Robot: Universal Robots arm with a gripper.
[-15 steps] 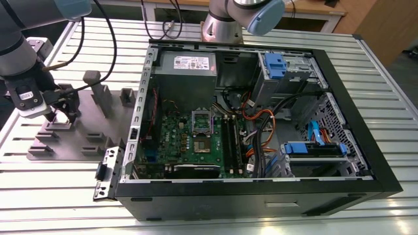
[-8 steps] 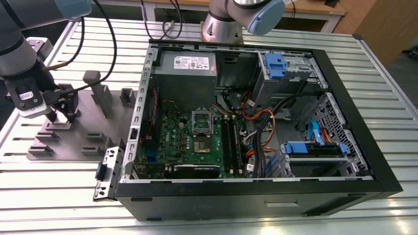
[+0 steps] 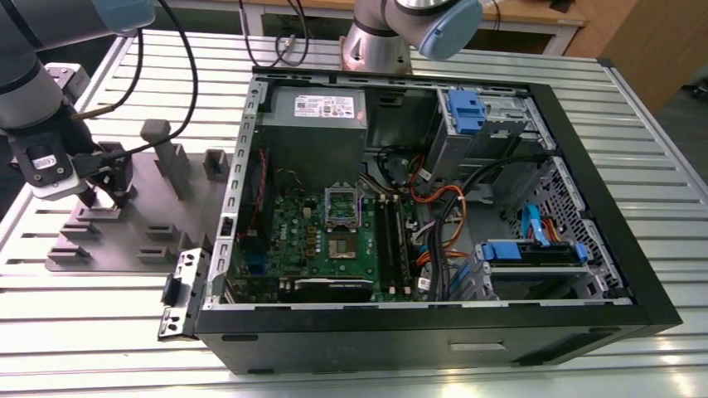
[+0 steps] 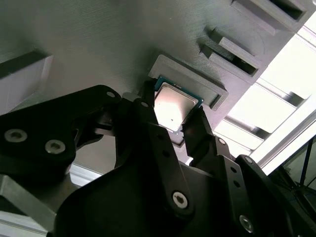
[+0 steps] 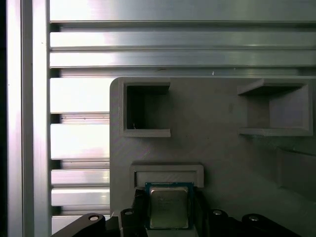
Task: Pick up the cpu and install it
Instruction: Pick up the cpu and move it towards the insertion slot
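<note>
We see both side edges of the cpu [image 5: 169, 205] within the tool [image 5: 169, 213] clasping it in the first wrist view, and the picture's edge cuts off the tool's body. In the exterior view, what the tool holds is too small for us to tell.

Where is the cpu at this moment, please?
The cpu is held in the pincer in both wrist views, beside a raised lip of the grey fixture plate, which lies at the exterior view's left, beside the open computer case.
</note>
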